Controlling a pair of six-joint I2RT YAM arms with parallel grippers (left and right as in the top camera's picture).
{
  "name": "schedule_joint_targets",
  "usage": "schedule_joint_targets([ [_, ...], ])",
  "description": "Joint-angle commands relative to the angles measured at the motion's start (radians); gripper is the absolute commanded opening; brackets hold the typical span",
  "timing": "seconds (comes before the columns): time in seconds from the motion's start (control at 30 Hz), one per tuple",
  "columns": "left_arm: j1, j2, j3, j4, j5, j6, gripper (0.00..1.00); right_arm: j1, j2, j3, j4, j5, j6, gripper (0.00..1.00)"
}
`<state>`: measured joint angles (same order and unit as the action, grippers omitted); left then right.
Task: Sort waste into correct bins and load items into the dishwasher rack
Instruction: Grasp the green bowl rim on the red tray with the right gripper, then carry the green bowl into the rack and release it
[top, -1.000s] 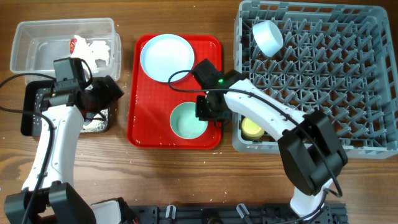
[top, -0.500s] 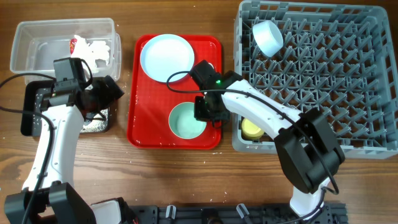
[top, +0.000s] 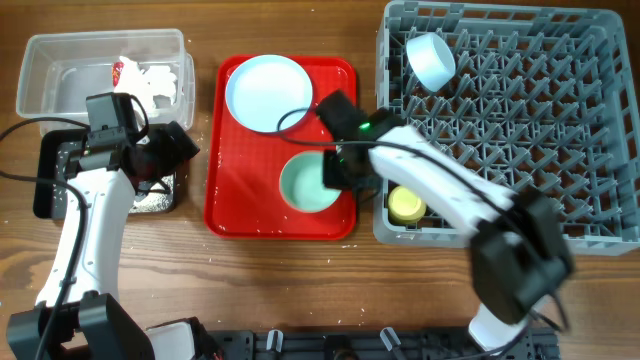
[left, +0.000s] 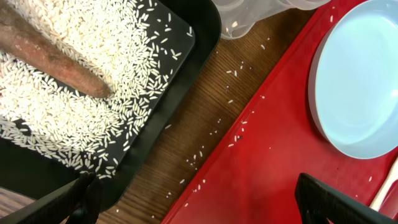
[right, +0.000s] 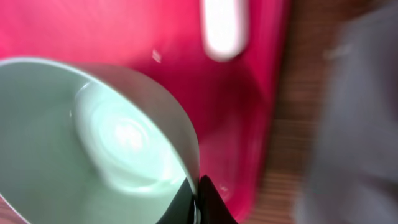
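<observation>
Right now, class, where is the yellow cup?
In the overhead view the yellow cup sits in the grey rack's lower-left corner, just right of the red tray.

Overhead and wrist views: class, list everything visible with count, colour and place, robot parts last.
table: one, brown wood.
dishwasher rack: one, grey, right side.
pale blue bowl: one, rack's upper-left corner.
yellow cup: one, rack's lower-left corner.
red tray: one, centre.
plate: one, pale blue, on red tray.
mint-green bowl: one, on red tray.
spoon: one, white, on red tray.
clear tub: one, upper left, holding red-and-white wrapper and white napkins.
black tray: one, beside the tub, holding white rice and one brown root piece.
left gripper: open, over the black tray's edge and red tray's edge.
right gripper: shut on the mint-green bowl's rim.
</observation>
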<state>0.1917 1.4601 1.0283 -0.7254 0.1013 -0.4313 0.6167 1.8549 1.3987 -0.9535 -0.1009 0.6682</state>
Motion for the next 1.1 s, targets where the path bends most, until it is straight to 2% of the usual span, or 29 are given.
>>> schedule_joint_targets([
  [0.0,-0.005,-0.007,0.017,0.002,-0.010,0.008,1.00,-0.073,-0.247,0.125,-0.090,0.296,-0.011,0.04],
  [0.07,-0.005,-0.007,0.017,0.002,-0.010,0.008,1.00,-0.133,-0.375,0.132,-0.131,0.486,-0.010,0.04],
  [0.17,-0.005,-0.007,0.017,0.002,-0.010,0.008,1.00,-0.188,-0.458,0.132,-0.152,0.632,-0.010,0.04],
  [0.27,-0.005,-0.007,0.017,0.002,-0.010,0.008,1.00,-0.220,-0.475,0.131,-0.204,0.817,-0.010,0.04],
  [0.37,-0.005,-0.007,0.017,0.002,-0.010,0.008,1.00,-0.227,-0.415,0.131,-0.255,0.993,-0.032,0.04],
  [0.6,-0.005,-0.007,0.017,0.002,-0.010,0.008,1.00,-0.227,-0.201,0.131,-0.286,1.230,-0.385,0.04],
  [0.8,-0.005,-0.007,0.017,0.002,-0.010,0.008,1.00,-0.227,-0.079,0.131,-0.256,1.272,-0.491,0.04],
  [0.97,-0.005,-0.007,0.017,0.002,-0.010,0.008,1.00,-0.227,0.008,0.131,-0.131,1.412,-0.731,0.04],
  [1.07,-0.005,-0.007,0.017,0.002,-0.010,0.008,1.00,-0.227,0.028,0.131,-0.013,1.423,-0.856,0.04],
])
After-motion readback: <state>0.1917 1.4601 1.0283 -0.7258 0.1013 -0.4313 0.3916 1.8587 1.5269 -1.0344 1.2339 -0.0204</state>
